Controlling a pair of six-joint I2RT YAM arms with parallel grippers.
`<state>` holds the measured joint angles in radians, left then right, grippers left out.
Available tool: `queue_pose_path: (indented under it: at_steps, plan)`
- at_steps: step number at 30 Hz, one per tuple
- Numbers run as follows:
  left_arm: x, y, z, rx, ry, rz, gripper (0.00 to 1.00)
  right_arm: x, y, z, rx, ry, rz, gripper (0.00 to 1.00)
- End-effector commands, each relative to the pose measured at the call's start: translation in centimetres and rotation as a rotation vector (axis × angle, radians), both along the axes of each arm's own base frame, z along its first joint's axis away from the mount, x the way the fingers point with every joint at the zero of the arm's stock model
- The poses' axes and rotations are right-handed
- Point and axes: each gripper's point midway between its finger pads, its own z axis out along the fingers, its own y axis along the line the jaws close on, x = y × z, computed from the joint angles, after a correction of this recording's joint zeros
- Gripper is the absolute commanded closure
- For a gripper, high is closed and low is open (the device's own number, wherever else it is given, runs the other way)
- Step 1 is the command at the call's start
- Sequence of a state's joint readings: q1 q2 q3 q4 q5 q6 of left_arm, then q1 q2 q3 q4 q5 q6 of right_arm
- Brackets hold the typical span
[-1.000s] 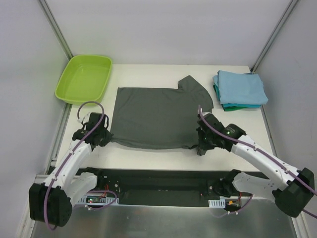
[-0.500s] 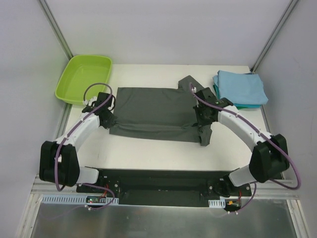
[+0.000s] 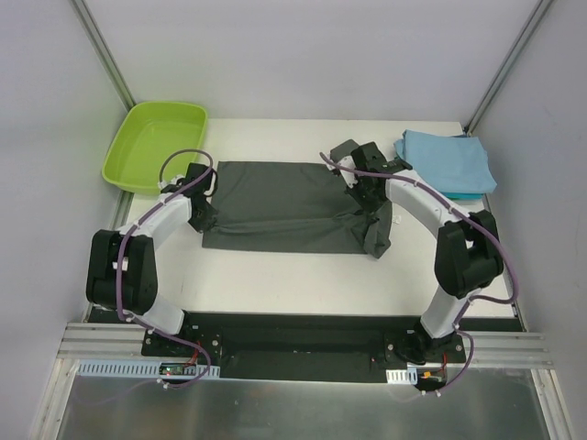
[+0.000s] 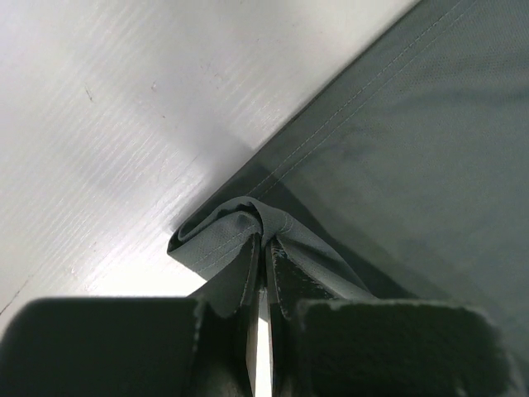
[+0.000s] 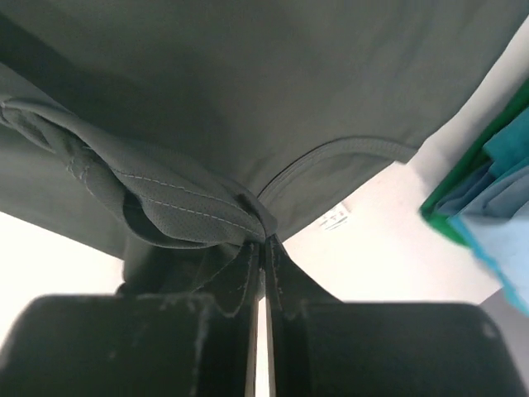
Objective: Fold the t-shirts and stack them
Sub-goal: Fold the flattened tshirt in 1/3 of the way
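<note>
— Where is the charcoal-grey t-shirt [image 3: 275, 206] lying?

— Across the middle of the white worktop [image 3: 275, 280], as a wide band between the two arms. Its near part lies doubled, and one sleeve bunches up at the right end.

— And the left gripper [image 3: 204, 203]?

— At the shirt's left edge. In the left wrist view its jaws are pressed together on a hemmed corner of the cloth, which puckers into a small fold right at their tips, with bare worktop just beside it.

— The right gripper [image 3: 366, 189]?

— At the right edge, near the collar. Its jaws pinch a gathered fold of the same shirt; stitched hem loops out to one side of the tips, and a collar seam curves just beyond them.

— The other shirts?

— Folded into squares at the far right corner, light blue t-shirt [image 3: 448, 158] on top, a teal t-shirt [image 3: 463, 195] peeking out beneath. They sit near the right arm, apart from its jaws.

— Anything else?

— A lime-green tub [image 3: 156, 145] at the far left corner.
</note>
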<state>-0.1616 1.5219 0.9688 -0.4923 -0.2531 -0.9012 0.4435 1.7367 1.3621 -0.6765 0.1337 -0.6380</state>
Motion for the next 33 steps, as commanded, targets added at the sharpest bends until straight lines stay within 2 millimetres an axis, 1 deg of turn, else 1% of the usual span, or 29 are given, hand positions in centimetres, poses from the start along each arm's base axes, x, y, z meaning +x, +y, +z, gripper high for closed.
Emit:
queue_pose_path:
  at_steps: [1,4,5,6,7,8,10,11,12,13,14,15,16,17,18,19,20,21,23,25,27,28,30,31,33]
  plan:
    - [1.1,1.2,0.4,0.050,-0.010,0.021,1.00,3.3,0.2,1.6,-0.096,-0.058,0.274,0.96]
    - [1.4,1.4,0.4,0.061,-0.007,0.022,1.00,4.8,0.5,1.0,-0.129,-0.053,0.351,0.95]
    - [1.3,1.3,0.3,0.061,-0.001,0.015,0.96,5.3,0.6,0.7,-0.136,-0.055,0.366,0.95]
    - [1.5,1.3,0.3,0.061,-0.002,0.014,0.87,6.0,0.7,0.7,-0.143,-0.070,0.369,0.94]
    - [1.5,1.3,0.3,0.061,-0.001,0.009,0.79,6.8,0.9,0.5,-0.147,-0.085,0.364,0.91]
    - [1.6,1.3,0.3,0.063,-0.001,0.003,0.76,7.5,1.0,0.5,-0.150,-0.106,0.357,0.84]
    - [1.7,1.2,0.8,0.060,-0.012,-0.006,0.66,9.5,0.8,1.3,-0.176,-0.183,0.294,0.66]
    - [1.9,1.1,1.2,0.055,-0.024,-0.017,0.65,10.4,0.6,2.2,-0.174,-0.236,0.239,0.53]
    - [2.0,0.7,1.9,0.045,-0.040,-0.042,0.64,11.2,0.4,3.2,-0.162,-0.295,0.166,0.35]
    - [2.1,0.1,2.5,0.025,-0.057,-0.065,0.59,12.0,0.2,4.4,-0.138,-0.358,0.104,0.25]
    - [2.1,-0.5,3.3,0.021,-0.081,-0.088,0.47,12.7,-0.2,5.5,-0.114,-0.428,0.019,0.16]
    - [2.0,-1.0,4.0,0.018,-0.100,-0.109,0.29,12.9,-0.7,6.8,-0.096,-0.482,-0.050,0.14]
    - [1.9,-1.6,4.5,0.010,-0.116,-0.136,0.07,12.7,-1.0,7.8,-0.065,-0.522,-0.113,0.13]
    - [1.7,-2.3,5.3,0.002,-0.140,-0.161,0.01,12.2,-1.5,8.3,-0.042,-0.543,-0.173,0.09]
    - [1.5,-2.9,5.7,-0.006,-0.152,-0.182,0.01,11.3,-1.7,9.0,-0.003,-0.550,-0.232,0.08]
    - [1.3,-3.6,6.1,-0.013,-0.162,-0.211,0.01,10.0,-1.8,8.6,0.036,-0.519,-0.281,0.02]
    - [1.2,-4.3,6.4,-0.024,-0.172,-0.233,0.01,8.6,-1.6,8.5,0.086,-0.490,-0.320,0.04]
    - [1.1,-5.1,6.6,-0.037,-0.178,-0.265,0.01,6.9,-1.8,7.7,0.121,-0.441,-0.372,0.04]
    - [1.1,-6.8,6.5,-0.058,-0.178,-0.335,0.01,3.9,-1.4,5.8,0.202,-0.331,-0.450,0.04]
    - [1.1,-8.2,5.8,-0.083,-0.153,-0.386,0.01,1.0,-1.0,3.9,0.241,-0.222,-0.489,0.04]
    - [1.0,-8.9,5.0,-0.099,-0.122,-0.411,0.01,-1.5,-0.7,2.2,0.252,-0.120,-0.484,0.01]
    - [1.0,-9.1,4.5,-0.106,-0.110,-0.420,0.01,-2.2,-0.5,1.6,0.256,-0.088,-0.484,0.01]
    - [1.1,-9.4,3.7,-0.114,-0.094,-0.426,0.01,-3.4,-0.5,0.2,0.245,-0.032,-0.475,0.04]
    - [1.1,-9.4,3.4,-0.114,-0.089,-0.432,0.01,-3.8,-0.6,-0.4,0.234,-0.015,-0.478,0.06]
    - [1.2,-8.9,2.2,-0.089,-0.063,-0.417,0.01,-4.4,-1.0,-1.4,0.205,0.020,-0.480,0.09]
